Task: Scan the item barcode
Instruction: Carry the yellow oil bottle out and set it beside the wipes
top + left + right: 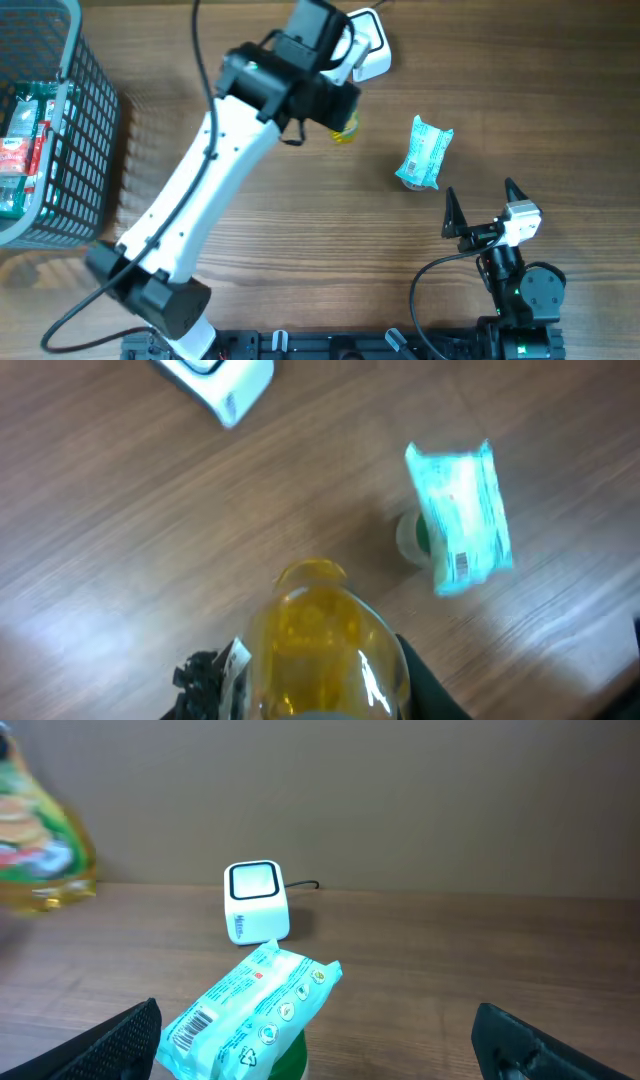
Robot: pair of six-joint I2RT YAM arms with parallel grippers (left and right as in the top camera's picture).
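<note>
Your left claw (pixel 318 692) grips 1 yellow bottle (pixel 320 640), held up over the wooden table (pixel 300 225), just on the near side of the white scanner (pixel 368 52) at the far edge. Your right claw (pixel 480 202) stands wide and holds nothing, at the near right, close to 1 teal packet (pixel 427 152). 1 wire basket (pixel 92 110) with goods inside sits at the far left.

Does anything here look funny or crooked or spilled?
Yes, one thing. The blue-green packet is propped on a small green round thing, so it sits slanted instead of flat. Nothing looks spilled or torn, and the yellow bottle looks whole.
</note>
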